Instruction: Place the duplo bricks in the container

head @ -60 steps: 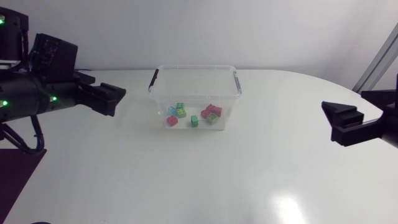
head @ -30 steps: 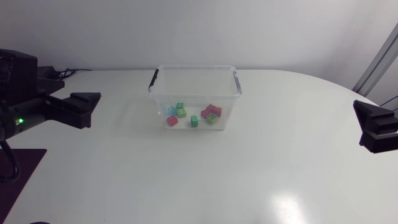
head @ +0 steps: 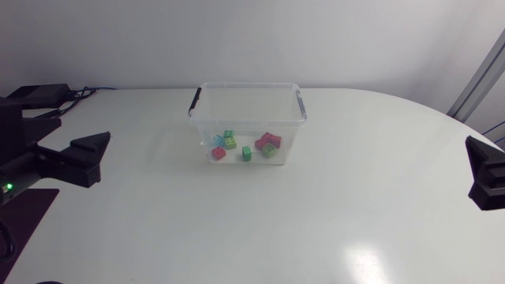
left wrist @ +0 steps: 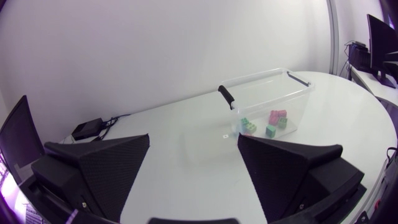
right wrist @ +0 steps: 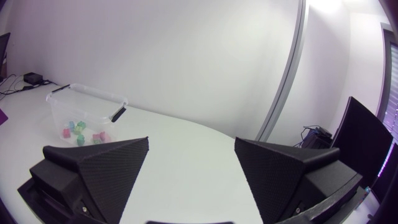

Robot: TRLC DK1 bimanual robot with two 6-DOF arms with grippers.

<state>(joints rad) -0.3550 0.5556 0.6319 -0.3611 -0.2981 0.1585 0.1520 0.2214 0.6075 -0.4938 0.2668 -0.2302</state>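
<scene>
A clear plastic container (head: 248, 118) with black handles stands at the table's middle back. Several duplo bricks (head: 246, 147), red, green, pink and light blue, lie inside it on its floor. My left gripper (head: 83, 158) is at the table's left edge, open and empty, far from the container. My right gripper (head: 485, 177) sits at the right edge, also open and empty. The left wrist view shows the container (left wrist: 267, 106) with the bricks (left wrist: 267, 124) well ahead of the open left gripper (left wrist: 193, 165). The right wrist view has the container (right wrist: 87, 109) far ahead of the open right gripper (right wrist: 191, 168).
A small black box (left wrist: 90, 129) with cables lies on the table's far left corner.
Both arms have drawn back outward from the container toward the table's side edges, left arm to the left, right arm to the right. The bricks and container have not moved.
</scene>
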